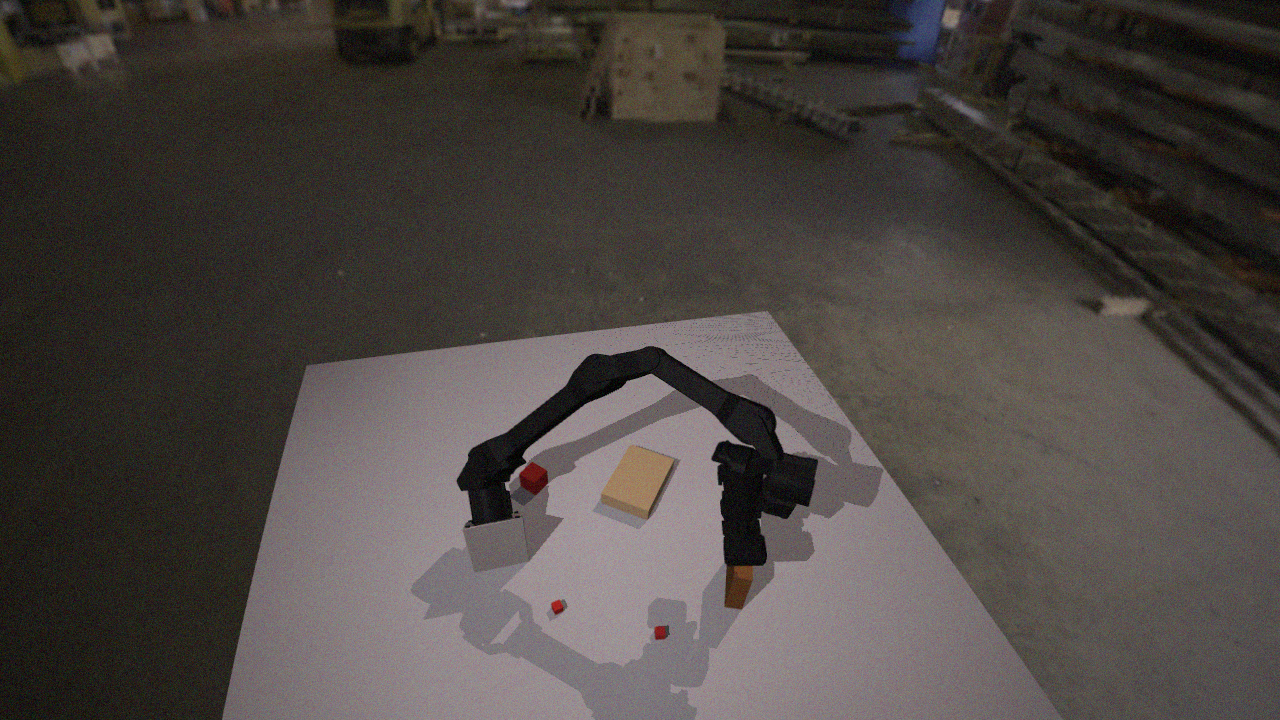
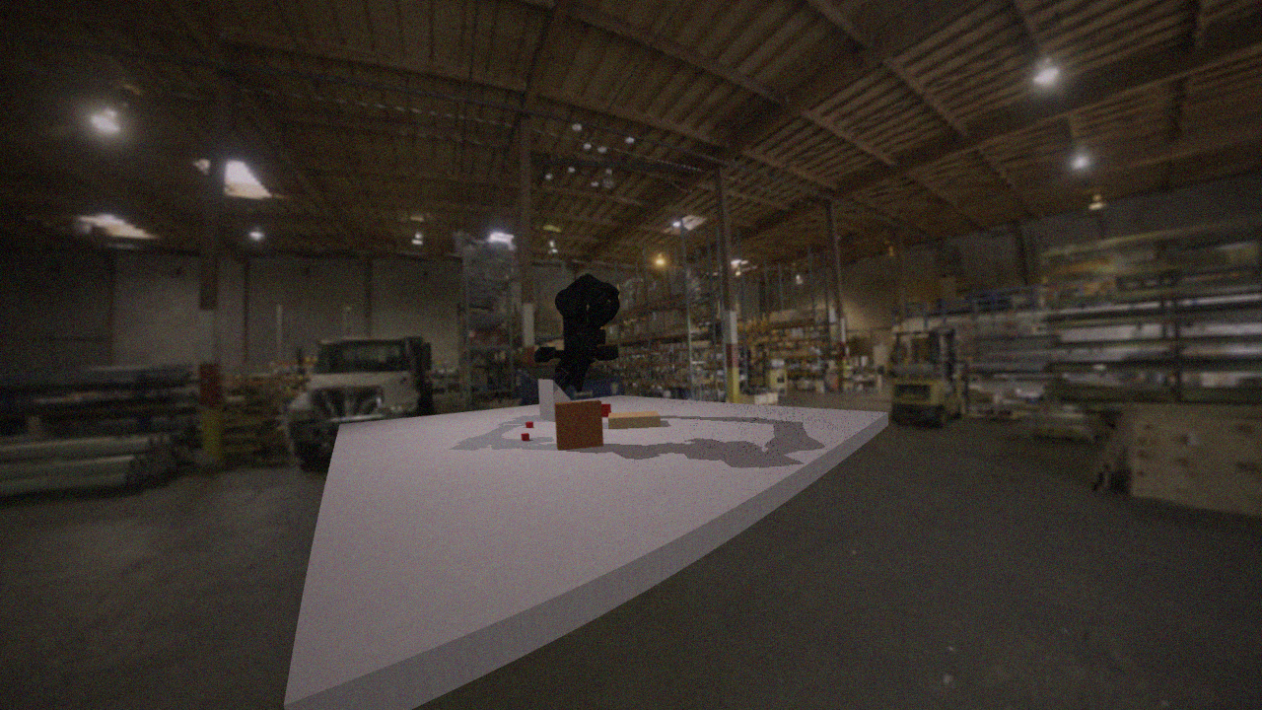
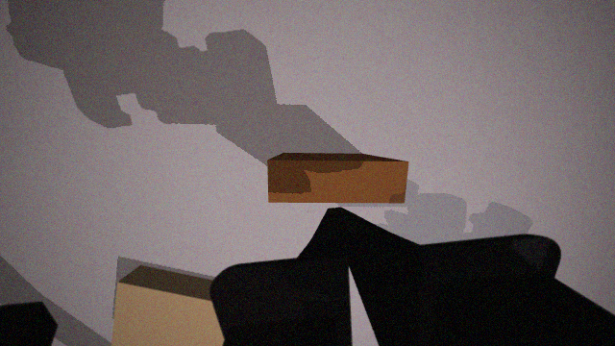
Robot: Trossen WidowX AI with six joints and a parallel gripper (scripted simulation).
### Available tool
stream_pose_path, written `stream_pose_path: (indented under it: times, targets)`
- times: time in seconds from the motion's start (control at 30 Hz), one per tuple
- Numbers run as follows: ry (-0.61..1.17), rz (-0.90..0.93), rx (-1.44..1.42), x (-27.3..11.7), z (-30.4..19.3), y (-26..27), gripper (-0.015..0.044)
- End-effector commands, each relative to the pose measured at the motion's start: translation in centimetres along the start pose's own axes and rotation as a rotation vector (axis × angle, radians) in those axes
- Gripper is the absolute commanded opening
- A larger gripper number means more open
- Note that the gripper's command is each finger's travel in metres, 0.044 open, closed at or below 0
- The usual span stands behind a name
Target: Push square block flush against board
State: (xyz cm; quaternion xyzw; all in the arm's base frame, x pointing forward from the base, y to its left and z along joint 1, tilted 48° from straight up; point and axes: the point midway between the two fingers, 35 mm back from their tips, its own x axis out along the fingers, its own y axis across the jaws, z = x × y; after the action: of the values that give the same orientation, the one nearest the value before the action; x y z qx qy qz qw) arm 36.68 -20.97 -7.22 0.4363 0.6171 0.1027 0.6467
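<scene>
A brown square-faced block (image 1: pixel 737 588) (image 2: pixel 579 425) (image 3: pixel 336 187) stands upright on a narrow side on the table. A tan rectangular board (image 1: pixel 637 479) (image 2: pixel 633 420) (image 3: pixel 163 312) lies flat, with a wide gap between it and the block. My gripper (image 1: pixel 744 562) (image 3: pixel 334 214) is shut and empty, pointing down. In the top view it hides the upper part of the block. In the wrist view its tips show just below the block's near edge, and I cannot tell whether they touch it. The fingers hide part of the board there.
A red cube (image 1: pixel 533 478) (image 2: pixel 605 409) sits between the board and the arm's white base (image 1: pixel 496 542) (image 2: pixel 546 398). Two tiny red cubes (image 1: pixel 557 606) (image 1: pixel 661 632) (image 2: pixel 525 437) lie on the block's base-facing side. The pale table (image 1: pixel 402 402) (image 2: pixel 529 530) has an edge beyond the block.
</scene>
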Motion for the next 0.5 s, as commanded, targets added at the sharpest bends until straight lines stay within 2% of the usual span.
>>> stream_pose_path:
  times: [0.0,0.2,0.37,0.47]
  targets:
    - [0.074,0.001,0.083,-0.8,-1.6,-0.3,0.0]
    - [0.11,0.003,0.119,-0.9,-2.4,-0.3,0.0]
    - [0.11,0.005,0.118,3.7,-2.9,-0.2,0.0]
    - [0.11,0.005,0.118,3.9,-3.0,-0.2,0.0]
